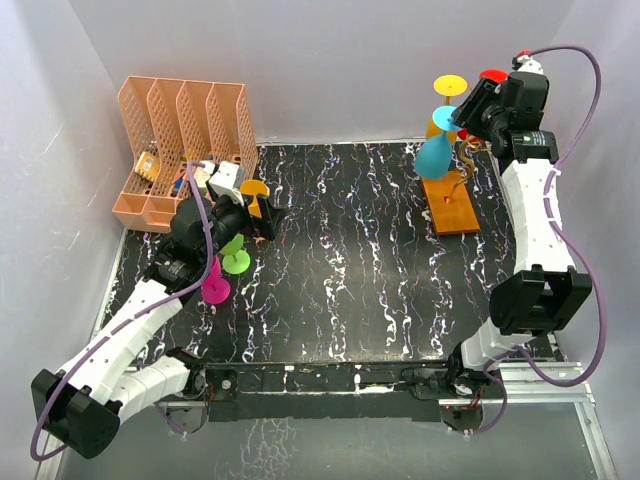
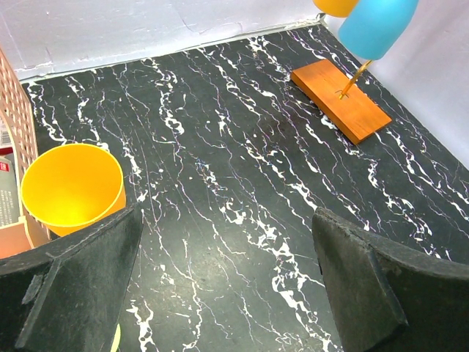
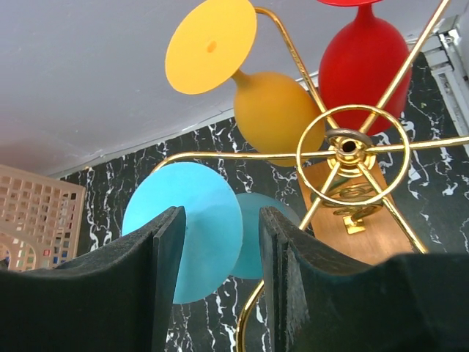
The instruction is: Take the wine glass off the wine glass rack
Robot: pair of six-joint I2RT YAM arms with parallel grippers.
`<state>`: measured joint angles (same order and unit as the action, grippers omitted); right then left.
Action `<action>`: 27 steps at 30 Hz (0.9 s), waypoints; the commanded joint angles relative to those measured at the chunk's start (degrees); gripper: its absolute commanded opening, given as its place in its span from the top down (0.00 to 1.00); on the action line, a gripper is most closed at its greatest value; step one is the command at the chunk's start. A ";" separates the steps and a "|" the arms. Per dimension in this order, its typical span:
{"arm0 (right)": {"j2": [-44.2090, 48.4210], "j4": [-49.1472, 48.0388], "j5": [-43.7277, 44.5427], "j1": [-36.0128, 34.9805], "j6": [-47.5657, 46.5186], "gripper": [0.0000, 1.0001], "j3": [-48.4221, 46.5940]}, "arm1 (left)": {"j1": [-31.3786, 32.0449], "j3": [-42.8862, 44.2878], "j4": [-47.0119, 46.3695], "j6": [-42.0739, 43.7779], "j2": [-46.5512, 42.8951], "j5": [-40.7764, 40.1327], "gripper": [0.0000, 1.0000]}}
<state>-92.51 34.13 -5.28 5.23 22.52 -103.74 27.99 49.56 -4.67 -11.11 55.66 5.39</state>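
Note:
The wine glass rack (image 1: pixel 455 160) is a gold wire stand on an orange-brown base (image 1: pixel 450 207) at the back right. A blue wine glass (image 1: pixel 433 155), a yellow one (image 1: pixel 448 88) and a red one (image 1: pixel 492 76) hang upside down from it. My right gripper (image 1: pixel 463 117) is open at the rack's top. In the right wrist view its fingers (image 3: pixel 165 279) stand on either side of the edge of the blue glass's foot (image 3: pixel 201 220), beside the gold arm (image 3: pixel 293 220). My left gripper (image 1: pixel 268 222) is open and empty, well above the table (image 2: pixel 227 293).
An orange-yellow glass (image 1: pixel 254 190) stands by the left fingers, its mouth showing in the left wrist view (image 2: pixel 72 187). A green glass (image 1: pixel 236 258) and a magenta glass (image 1: pixel 215 287) sit beside the left arm. A peach file organizer (image 1: pixel 180 150) stands at the back left.

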 commanded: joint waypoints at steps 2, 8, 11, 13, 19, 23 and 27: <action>-1.35 -1.69 -3.69 0.26 1.31 0.51 -2.85 | 0.23 0.11 -1.24 0.43 -0.36 0.51 0.03; -1.95 -1.54 -4.78 0.22 2.55 0.55 -3.54 | 0.29 0.10 -1.22 0.41 -0.36 0.54 0.03; -1.92 -1.45 -4.90 0.29 3.15 0.58 -3.40 | 0.23 0.10 -1.23 0.39 -0.20 0.67 0.03; -2.05 -1.35 -4.24 0.24 3.42 0.63 -3.39 | 0.26 0.13 -1.22 0.39 -0.14 0.72 0.03; -1.80 -0.89 -4.11 0.22 5.25 0.77 -3.22 | 0.23 0.13 -1.22 0.30 0.13 0.81 0.03; -1.24 -0.86 -3.70 0.28 7.15 0.84 -3.39 | 0.25 0.10 -1.32 0.19 0.32 0.93 0.03; -0.40 -1.46 -3.51 0.68 11.25 0.91 -3.00 | 0.15 0.19 -1.33 0.12 0.51 1.01 0.03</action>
<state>-93.97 33.69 -9.41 5.32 30.35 -105.21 27.99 49.56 -4.67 -11.14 56.23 5.50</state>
